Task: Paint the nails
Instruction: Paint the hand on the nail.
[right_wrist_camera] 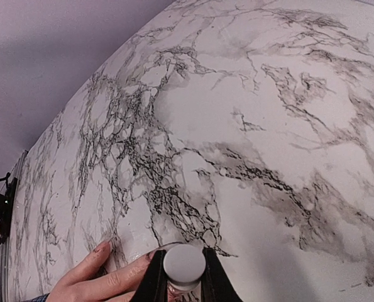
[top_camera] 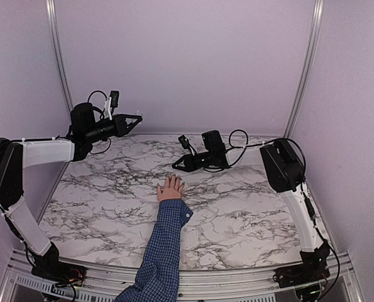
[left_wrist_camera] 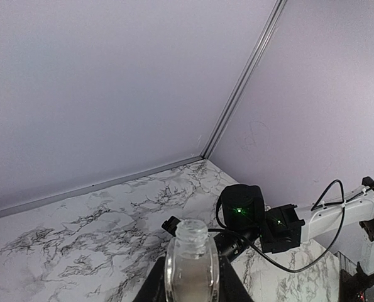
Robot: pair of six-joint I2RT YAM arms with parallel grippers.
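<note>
A: Marble table (top_camera: 249,207), centre: locate hand (top_camera: 170,189), lying flat. Note left gripper (left_wrist_camera: 192,292) clamped on uncapped bottle (left_wrist_camera: 192,251), raised near far-left corner.

B: Noted. Right gripper (right_wrist_camera: 179,283) clamped on white cap (right_wrist_camera: 184,264), just beside nails (right_wrist_camera: 101,248). Avoid tilting bottle, likely spilling polish; avoid overshooting, likely smearing skin.

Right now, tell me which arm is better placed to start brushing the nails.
Right. The right claw grips the white cap close to the hand, low over the marble table. The left claw is raised high, far from the hand, gripping the open clear bottle.
</note>
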